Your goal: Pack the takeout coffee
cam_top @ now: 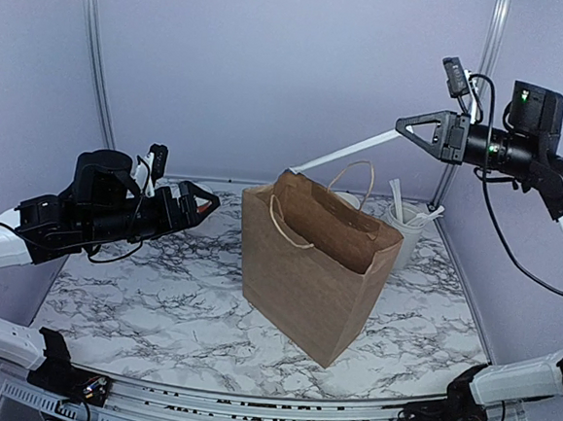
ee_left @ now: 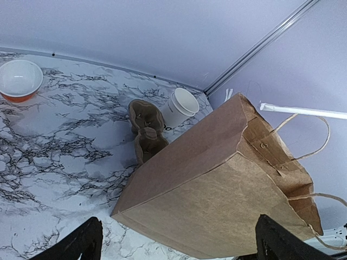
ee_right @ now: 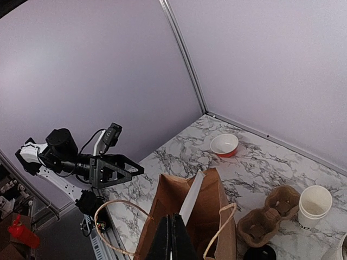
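Right tool [ee_right: 172, 225] pinching straw [ee_right: 192, 195], coffee cup [ee_right: 314, 203] below-right

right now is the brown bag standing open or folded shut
Standing open. The brown bag is upright on the marble table, its top edges spread wide apart; the right wrist view looks at a slant into its mouth.

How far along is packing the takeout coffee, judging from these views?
Done: paper bag stands open. In hand: right gripper holds a white straw over its mouth; left gripper is open, empty. Left: the white cup and cup carrier stand on the table, outside the bag.
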